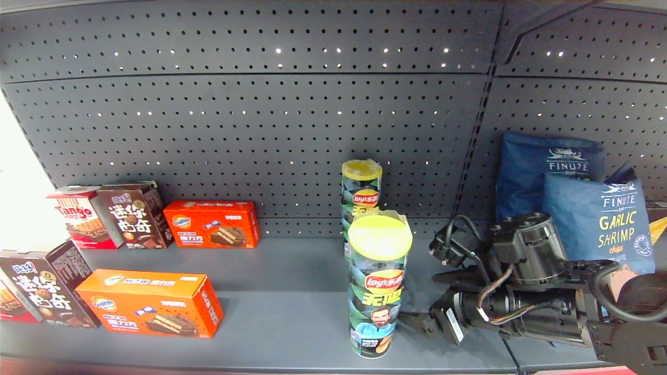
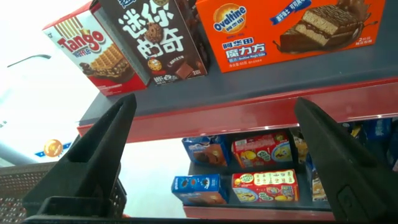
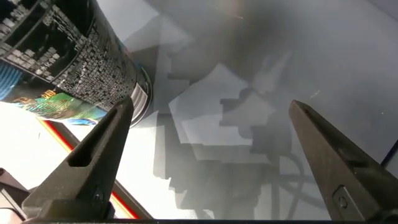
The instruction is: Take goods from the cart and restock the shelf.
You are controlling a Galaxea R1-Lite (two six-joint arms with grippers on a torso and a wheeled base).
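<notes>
Cans of chips with yellow lids stand upright one behind the other near the middle of the grey shelf (image 1: 292,291): the front can (image 1: 378,291) close to the shelf's edge, the rear can (image 1: 361,192) by the perforated back panel. The right gripper (image 1: 430,299) lies low over the shelf just to the right of the front can, its jaws spread wide and holding nothing. In the right wrist view one finger (image 3: 93,162) sits right beside the can's base, and contact cannot be judged. Behind that arm, two blue chip bags (image 1: 599,219) lean against the back panel. To the left are an orange box (image 1: 151,302), a second orange box (image 1: 212,224), dark chocolate boxes (image 1: 134,213) and a red wafer box (image 1: 78,216). The left gripper (image 2: 216,102) hangs wide apart and empty below the shelf's red front edge (image 2: 249,112).
</notes>
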